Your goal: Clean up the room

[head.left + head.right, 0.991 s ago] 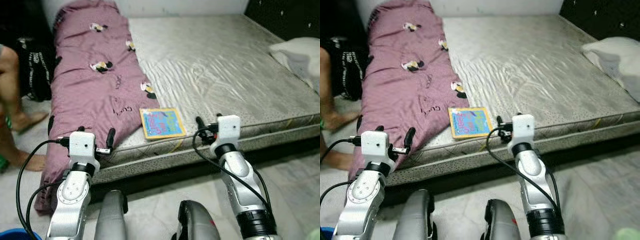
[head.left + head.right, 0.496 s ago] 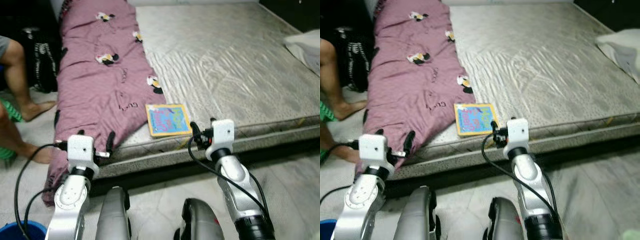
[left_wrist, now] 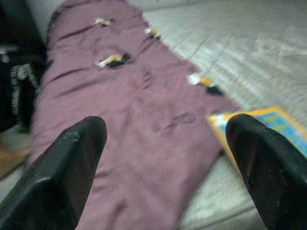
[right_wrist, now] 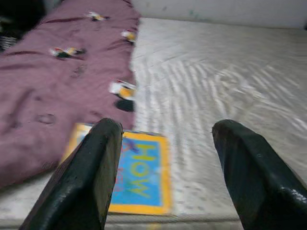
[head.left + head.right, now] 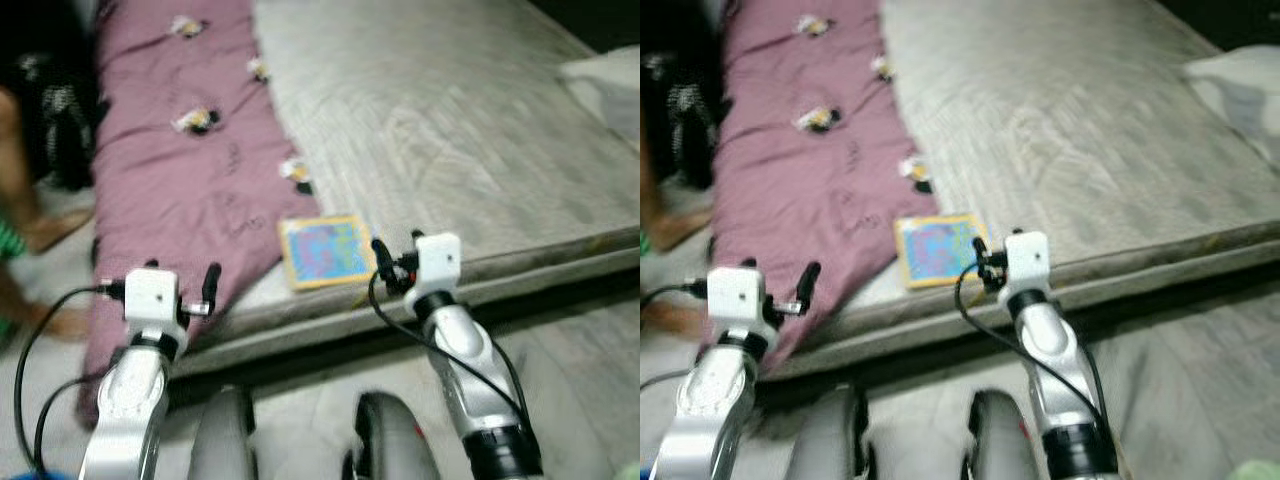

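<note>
A thin book with a yellow border and blue cover lies flat near the front edge of the grey mattress. A purple blanket with small cartoon prints stretches along the mattress's left side and hangs over its corner. My right gripper hovers open just right of the book, above the mattress edge; the right wrist view looks down on the book. My left gripper is open in front of the blanket's hanging end. Nothing is held.
A white pillow lies at the mattress's far right. A person's bare leg and foot stand on the floor at left, beside a dark bag. Pale tiled floor runs along the bed front. The picture is blurred.
The whole picture has shifted and blurred, so the camera moved. My right gripper now sits closer to the book's right edge. Both grippers stay open.
</note>
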`<state>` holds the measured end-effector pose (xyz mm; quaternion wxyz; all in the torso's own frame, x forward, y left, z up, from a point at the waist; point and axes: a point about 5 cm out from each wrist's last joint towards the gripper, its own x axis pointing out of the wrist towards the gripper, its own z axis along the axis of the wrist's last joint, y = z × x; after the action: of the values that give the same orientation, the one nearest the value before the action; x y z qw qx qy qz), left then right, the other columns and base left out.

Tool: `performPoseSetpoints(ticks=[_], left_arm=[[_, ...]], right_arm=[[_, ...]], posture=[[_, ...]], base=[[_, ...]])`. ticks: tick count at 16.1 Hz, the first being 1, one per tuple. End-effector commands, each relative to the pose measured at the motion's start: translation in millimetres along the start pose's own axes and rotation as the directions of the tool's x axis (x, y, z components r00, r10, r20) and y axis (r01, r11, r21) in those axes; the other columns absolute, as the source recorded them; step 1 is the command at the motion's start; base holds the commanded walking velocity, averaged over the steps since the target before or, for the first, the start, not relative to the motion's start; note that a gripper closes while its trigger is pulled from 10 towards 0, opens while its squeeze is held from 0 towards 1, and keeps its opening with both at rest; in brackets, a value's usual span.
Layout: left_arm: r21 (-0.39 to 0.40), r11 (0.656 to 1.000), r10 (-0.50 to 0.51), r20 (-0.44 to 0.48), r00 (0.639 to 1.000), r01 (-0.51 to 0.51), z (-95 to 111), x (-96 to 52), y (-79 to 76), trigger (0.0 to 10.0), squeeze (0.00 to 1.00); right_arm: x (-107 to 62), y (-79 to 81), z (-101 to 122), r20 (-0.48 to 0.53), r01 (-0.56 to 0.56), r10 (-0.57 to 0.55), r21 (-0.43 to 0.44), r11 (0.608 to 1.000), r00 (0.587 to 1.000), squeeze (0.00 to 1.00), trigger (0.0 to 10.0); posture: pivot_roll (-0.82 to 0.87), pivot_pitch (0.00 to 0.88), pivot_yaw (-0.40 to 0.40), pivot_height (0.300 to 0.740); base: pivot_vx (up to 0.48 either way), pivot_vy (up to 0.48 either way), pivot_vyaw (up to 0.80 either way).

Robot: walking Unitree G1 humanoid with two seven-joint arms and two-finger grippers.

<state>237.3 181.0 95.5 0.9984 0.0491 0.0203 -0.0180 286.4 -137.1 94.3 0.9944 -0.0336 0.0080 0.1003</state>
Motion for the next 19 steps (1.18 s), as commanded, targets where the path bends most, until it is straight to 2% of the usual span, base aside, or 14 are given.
performPoseSetpoints(ticks=[1,3,8,10,15,19], left_arm=[[-0.012,1.0,-0.021,-0.02,1.0,0.021,-3.3,-2.8,-3.7,10.0,0.0],[-0.011,1.0,-0.02,-0.024,1.0,0.02,-3.7,-3.2,-3.6,10.0,0.0],[-0.009,1.0,-0.004,-0.041,0.999,0.004,-5.9,-0.9,-4.0,10.0,0.0],[-0.012,1.0,-0.001,-0.042,0.999,0.0,-5.9,0.5,-3.2,10.0,0.0],[-0.011,1.0,0.012,-0.035,0.999,-0.012,-3.6,5.0,-0.8,10.0,0.0],[-0.025,0.999,0.039,-0.008,0.999,-0.039,5.5,9.7,-1.5,10.0,0.0]], right_arm=[[-2.4,-4.5,-1.3,-0.01,0.019,-0.02,-0.004,1.0,1.0,0.0,10.0],[-2.9,-4.9,-2.0,-0.012,0.02,-0.02,-0.005,1.0,1.0,0.0,10.0],[-3.6,-6.0,-3.9,-0.023,0.035,-0.034,0.018,0.999,0.999,0.0,10.0],[-4.1,-5.1,-5.5,-0.03,0.036,-0.035,0.048,0.998,0.999,0.0,10.0],[-3.9,-7.1,-6.1,-0.029,0.033,-0.032,0.029,0.999,0.999,0.0,10.0],[-3.5,-4.1,-8.2,-0.039,0.026,-0.025,0.024,0.999,0.999,0.0,10.0]], posture=[[0.0,0.133,-0.028,0.635],[0.0,0.132,-0.027,0.635],[0.0,0.131,-0.027,0.635],[0.0,0.131,-0.027,0.621],[0.01,0.122,-0.029,0.582],[0.01,0.121,-0.026,0.582]], base=[[0.315,0.0,0.0],[0.311,0.0,0.0],[0.0,0.0,0.0],[0.0,0.0,0.0],[0.0,0.0,0.0],[0.0,0.0,0.0]])
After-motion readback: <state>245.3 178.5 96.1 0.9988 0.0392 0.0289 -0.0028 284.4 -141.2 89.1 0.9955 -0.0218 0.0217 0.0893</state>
